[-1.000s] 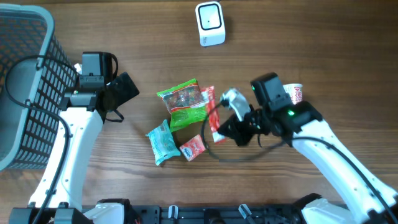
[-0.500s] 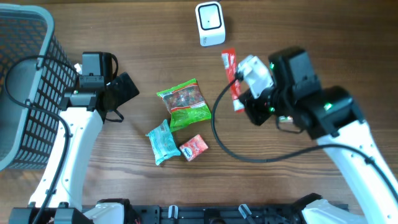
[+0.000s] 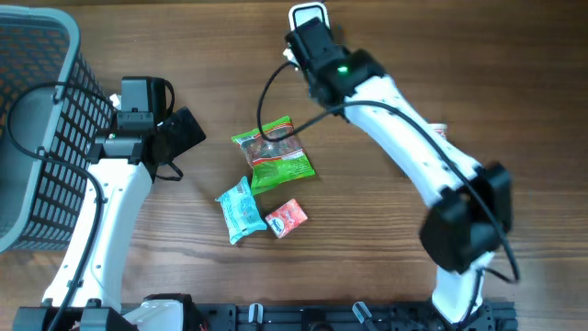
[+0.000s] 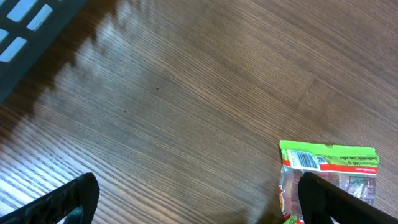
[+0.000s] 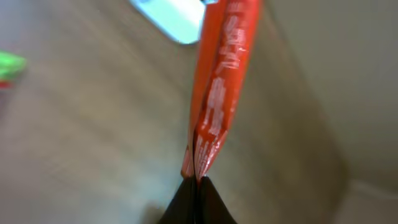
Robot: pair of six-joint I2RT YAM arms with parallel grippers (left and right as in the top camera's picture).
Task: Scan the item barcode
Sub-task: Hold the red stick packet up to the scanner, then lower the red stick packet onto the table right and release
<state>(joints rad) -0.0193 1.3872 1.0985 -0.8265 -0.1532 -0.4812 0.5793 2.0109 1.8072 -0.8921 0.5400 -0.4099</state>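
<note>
A long red packet (image 5: pixel 219 93), seen edge-on in the right wrist view, is pinched at its lower end by my right gripper (image 5: pixel 198 182), which is shut on it. The packet's far end reaches the white scanner (image 5: pixel 172 16), which looks blurred. From overhead the right arm stretches to the table's far edge and covers most of the scanner (image 3: pixel 308 12); the red packet is hidden there. My left gripper (image 3: pixel 184 131) rests open near the basket, with only bare wood between its fingers (image 4: pixel 69 199).
A dark mesh basket (image 3: pixel 37 110) stands at the left. A green snack packet (image 3: pixel 274 152), a teal packet (image 3: pixel 239 210) and a small red packet (image 3: pixel 287 218) lie mid-table. The green packet (image 4: pixel 329 165) lies by the left gripper's right finger. A cup (image 3: pixel 439 134) peeks from behind the right arm.
The right arm has lifted the red packet from beside the green packet and swung it to the far edge, over the scanner. The left arm has not moved.
</note>
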